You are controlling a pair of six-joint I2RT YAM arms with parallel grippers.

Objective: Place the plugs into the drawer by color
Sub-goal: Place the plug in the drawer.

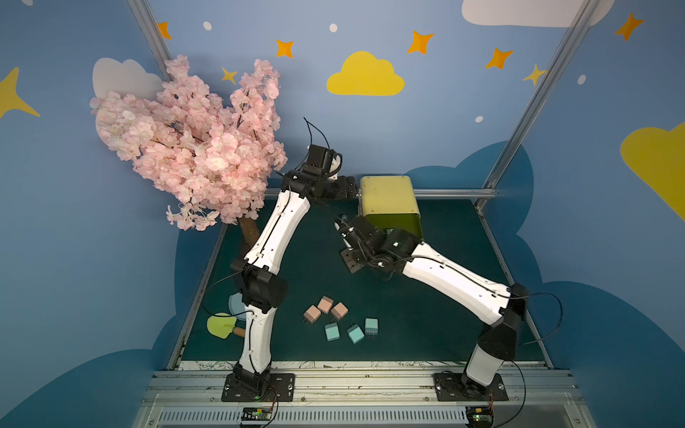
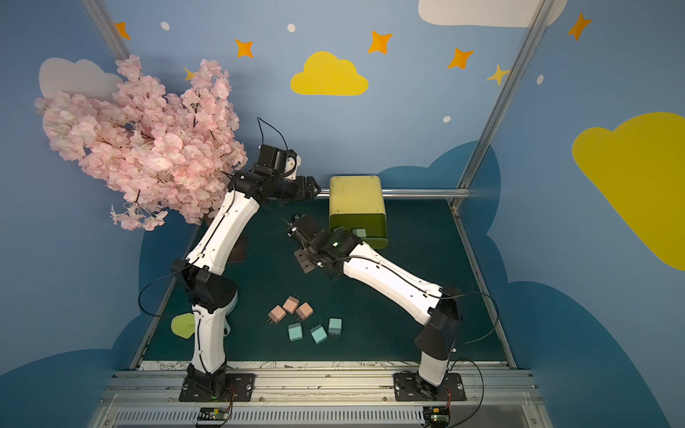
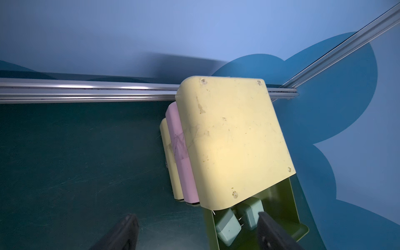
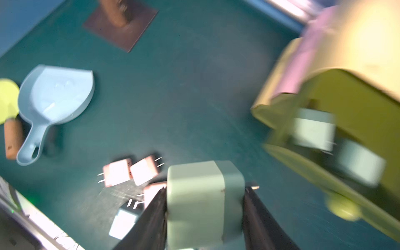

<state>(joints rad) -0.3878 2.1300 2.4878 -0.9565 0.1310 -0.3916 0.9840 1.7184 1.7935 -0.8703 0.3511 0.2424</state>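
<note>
A small yellow-green cabinet (image 1: pixel 387 198) stands at the far edge of a dark green worktop (image 1: pixel 426 304), a little right of centre. Its top drawer (image 3: pixel 290 194) stands open toward the robot and already holds two pale green plugs (image 3: pixel 227 225), so this drawer appears to be the one chosen for green. The right end effector (image 4: pixel 205 189) pinches a third green plug (image 4: pixel 201 199) by its flat sides and holds it in the air just in front of the open drawer, apparently to carry it over the rim and drop it beside its matches; the wrist view is blurred. The left end effector (image 3: pixel 197 216) is spread wide and empty, close by the cabinet's left side near the open drawer, probably placed there to steady the cabinet or work the drawers. Three pink plugs (image 1: pixel 325 304) and three blue plugs (image 1: pixel 355 333) lie in a loose cluster near the middle of the worktop's front edge, well apart from the cabinet, not yet sorted.
</note>
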